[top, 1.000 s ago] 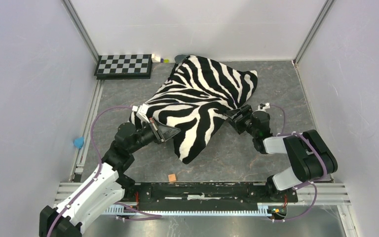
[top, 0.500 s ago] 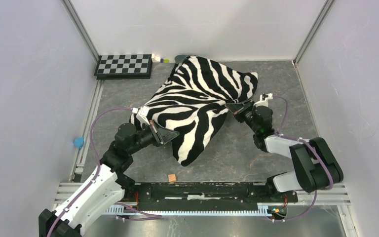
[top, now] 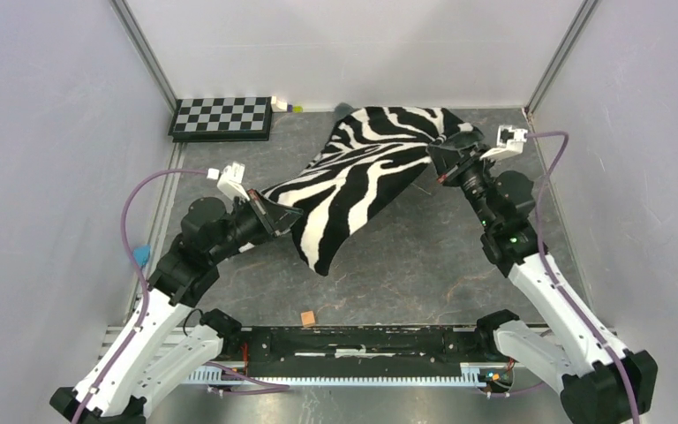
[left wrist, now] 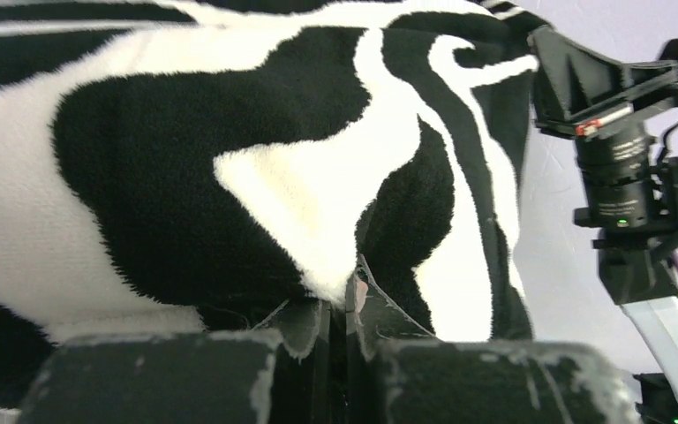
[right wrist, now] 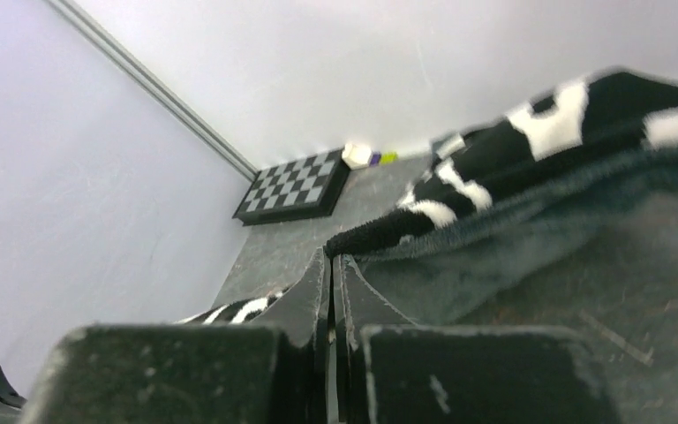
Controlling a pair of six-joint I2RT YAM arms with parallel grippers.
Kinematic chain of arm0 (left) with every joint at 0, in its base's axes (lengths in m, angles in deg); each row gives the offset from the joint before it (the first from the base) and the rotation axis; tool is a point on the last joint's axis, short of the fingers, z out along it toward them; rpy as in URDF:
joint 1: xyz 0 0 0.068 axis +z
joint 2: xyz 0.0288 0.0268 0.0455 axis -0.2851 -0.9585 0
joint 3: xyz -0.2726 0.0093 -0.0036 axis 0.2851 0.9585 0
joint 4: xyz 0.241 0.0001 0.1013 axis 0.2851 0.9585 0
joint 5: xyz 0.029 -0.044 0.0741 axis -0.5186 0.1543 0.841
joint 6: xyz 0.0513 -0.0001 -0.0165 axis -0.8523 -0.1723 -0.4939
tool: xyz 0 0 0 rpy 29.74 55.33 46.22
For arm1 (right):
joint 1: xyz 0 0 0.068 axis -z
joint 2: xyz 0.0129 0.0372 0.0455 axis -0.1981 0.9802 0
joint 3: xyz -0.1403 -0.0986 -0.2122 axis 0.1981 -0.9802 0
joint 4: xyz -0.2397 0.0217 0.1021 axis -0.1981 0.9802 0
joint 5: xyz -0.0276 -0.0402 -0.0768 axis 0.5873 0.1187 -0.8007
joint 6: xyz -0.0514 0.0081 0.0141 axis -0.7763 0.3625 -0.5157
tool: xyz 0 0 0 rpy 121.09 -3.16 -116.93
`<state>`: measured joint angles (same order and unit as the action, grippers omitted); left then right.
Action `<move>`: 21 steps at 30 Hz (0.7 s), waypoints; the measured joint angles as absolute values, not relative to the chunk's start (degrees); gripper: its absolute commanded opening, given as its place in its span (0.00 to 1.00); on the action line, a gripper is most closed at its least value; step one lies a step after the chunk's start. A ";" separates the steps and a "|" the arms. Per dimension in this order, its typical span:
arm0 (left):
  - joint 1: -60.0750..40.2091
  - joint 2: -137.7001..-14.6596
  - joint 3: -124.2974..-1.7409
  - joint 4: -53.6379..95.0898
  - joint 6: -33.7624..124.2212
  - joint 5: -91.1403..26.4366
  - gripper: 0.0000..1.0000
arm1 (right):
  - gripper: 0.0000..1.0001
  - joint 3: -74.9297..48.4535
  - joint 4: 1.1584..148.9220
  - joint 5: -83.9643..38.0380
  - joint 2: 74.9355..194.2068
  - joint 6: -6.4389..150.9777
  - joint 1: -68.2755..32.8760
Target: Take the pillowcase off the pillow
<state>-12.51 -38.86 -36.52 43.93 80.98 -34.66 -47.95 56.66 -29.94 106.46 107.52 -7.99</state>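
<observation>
Pillowcase (top: 362, 177) stretched over the worktop (top: 459, 265), far-right corner toward left edge; left gripper (top: 281, 221) and right gripper (top: 440, 152) each pinching its cloth.

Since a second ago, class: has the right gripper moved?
Yes. The right gripper has moved almost straight up, high above the worktop, pulling the pillowcase with it.

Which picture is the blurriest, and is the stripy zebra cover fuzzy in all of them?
Right wrist view: the zebra pillowcase smears soft, the checkerboard a bit crisper. Left wrist view: its plush stripes look sharp. Top external view: sharp all over, evenly lit.
</observation>
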 measured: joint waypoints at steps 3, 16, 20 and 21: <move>-12.56 -39.80 -40.74 46.14 80.61 -33.59 0.02 | 0.00 -38.35 64.45 -28.32 106.31 101.44 -8.36; 3.53 -50.42 -44.21 40.35 91.87 -44.10 0.02 | 0.08 -4.21 80.38 -23.12 125.94 93.22 -8.71; 16.95 -59.65 -32.56 24.35 104.83 -53.00 0.22 | 0.59 2.11 81.52 -22.33 140.73 93.25 -9.11; 19.64 -63.08 -29.96 19.26 108.06 -54.59 0.44 | 0.76 3.83 81.84 -22.27 144.51 92.87 -9.15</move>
